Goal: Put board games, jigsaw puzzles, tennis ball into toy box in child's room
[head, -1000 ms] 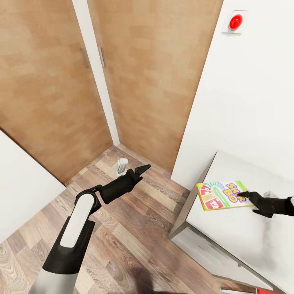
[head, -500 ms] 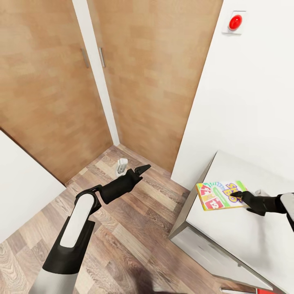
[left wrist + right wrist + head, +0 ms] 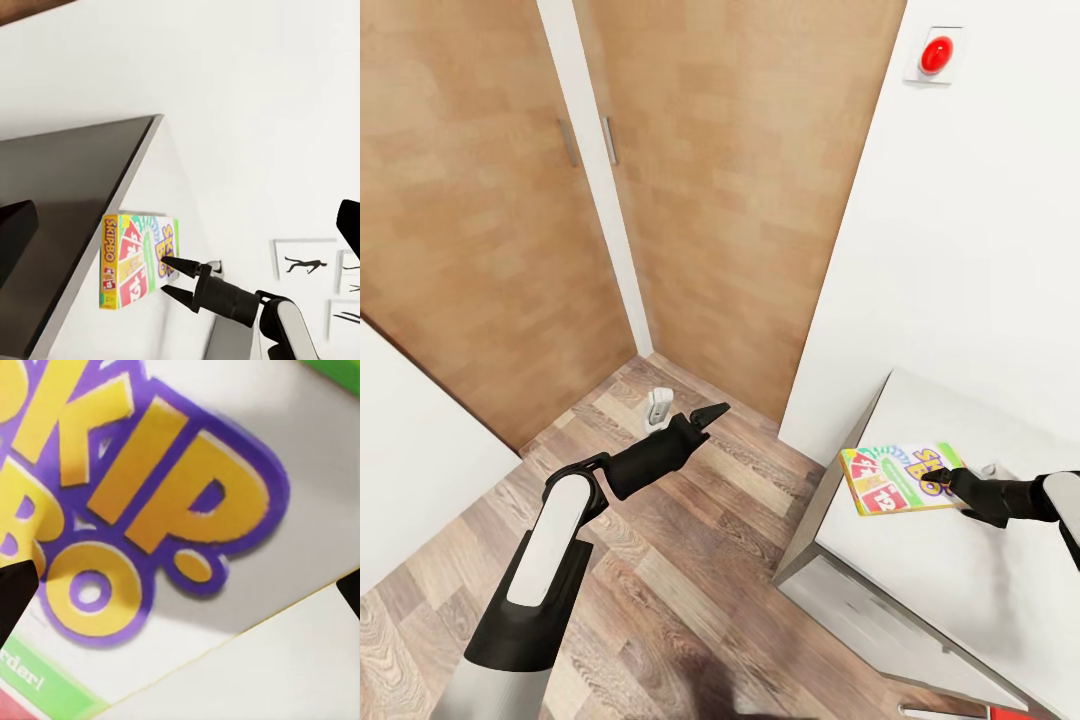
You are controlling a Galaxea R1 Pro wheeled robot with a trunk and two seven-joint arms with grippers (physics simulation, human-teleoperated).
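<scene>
The green-yellow-red Skip-Bo board game [image 3: 895, 478] lies flat near the corner of a pale top with a grey-brown side [image 3: 800, 545]; I cannot tell whether this is the bed or the table. My right gripper [image 3: 950, 484] is open at the box's right edge, its fingertips [image 3: 178, 265] at the lid. The right wrist view is a close look at the Skip-Bo lettering [image 3: 150, 510]. My left gripper [image 3: 710, 412] hangs open over the wood floor, well left of the box. The left wrist view also takes in the box [image 3: 135, 259] and my right gripper [image 3: 171, 277].
Light wooden wardrobe doors [image 3: 700, 180] stand ahead, with a white wall [image 3: 980, 250] carrying a red round button [image 3: 937, 53] to the right. A small white object [image 3: 658, 405] sits on the plank floor [image 3: 690, 560] near the doors. Framed pictures [image 3: 306, 264] hang on the wall.
My right gripper has slid a little left, further over the Skip-Bo box's right edge, then held still. The box and my left arm have not moved.
</scene>
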